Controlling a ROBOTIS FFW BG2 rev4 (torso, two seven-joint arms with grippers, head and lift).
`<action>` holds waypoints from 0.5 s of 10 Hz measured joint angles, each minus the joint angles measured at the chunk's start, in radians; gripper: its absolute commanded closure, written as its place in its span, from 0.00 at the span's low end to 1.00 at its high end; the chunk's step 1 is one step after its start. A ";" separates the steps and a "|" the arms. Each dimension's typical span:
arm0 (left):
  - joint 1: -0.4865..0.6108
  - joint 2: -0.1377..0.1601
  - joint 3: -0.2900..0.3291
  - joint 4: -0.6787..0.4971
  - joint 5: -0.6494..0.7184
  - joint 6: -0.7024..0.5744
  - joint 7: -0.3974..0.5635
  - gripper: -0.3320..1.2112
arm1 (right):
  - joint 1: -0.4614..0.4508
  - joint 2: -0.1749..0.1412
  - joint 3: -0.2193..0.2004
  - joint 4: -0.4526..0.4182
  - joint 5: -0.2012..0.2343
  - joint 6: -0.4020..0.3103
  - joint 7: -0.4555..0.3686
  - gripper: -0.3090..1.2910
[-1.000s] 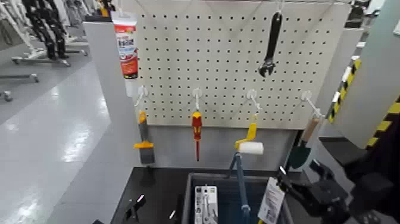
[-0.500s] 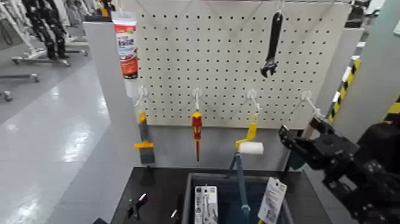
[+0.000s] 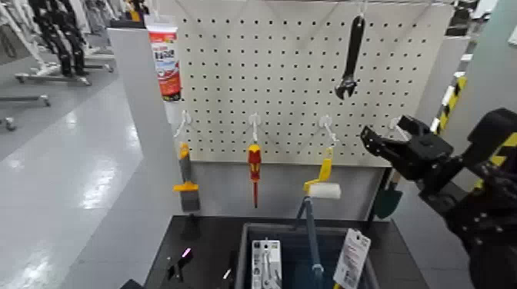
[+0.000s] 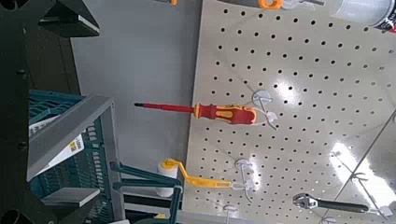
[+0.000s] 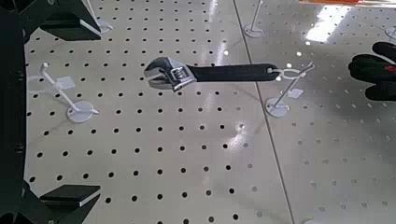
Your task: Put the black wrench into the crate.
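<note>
The black wrench hangs jaw-down from a hook at the top right of the white pegboard. It also shows in the right wrist view and, far off, in the left wrist view. My right gripper is open and empty, raised in front of the board's right edge, below and to the right of the wrench; in its wrist view the fingers stand wide apart. The crate sits on the black table below the board and shows in the left wrist view. My left gripper is low beside the crate, open.
A red-and-yellow screwdriver, a paint roller, a scraper and a green trowel hang on the lower hooks. A tube hangs at the top left. Tagged tools lie in the crate.
My right arm has risen from beside the crate's right side to pegboard height, closer to the wrench. The wrench still hangs on its hook. The left arm has not moved.
</note>
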 measured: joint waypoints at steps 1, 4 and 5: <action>-0.002 0.001 -0.001 0.001 0.000 0.000 -0.001 0.28 | -0.037 -0.008 0.003 0.013 -0.002 0.017 0.018 0.28; -0.009 0.003 -0.006 0.005 0.001 0.001 -0.007 0.28 | -0.131 -0.022 0.017 0.062 -0.017 0.057 0.087 0.28; -0.011 0.004 -0.006 0.006 0.003 0.001 -0.010 0.28 | -0.155 -0.023 0.022 0.075 -0.019 0.066 0.104 0.28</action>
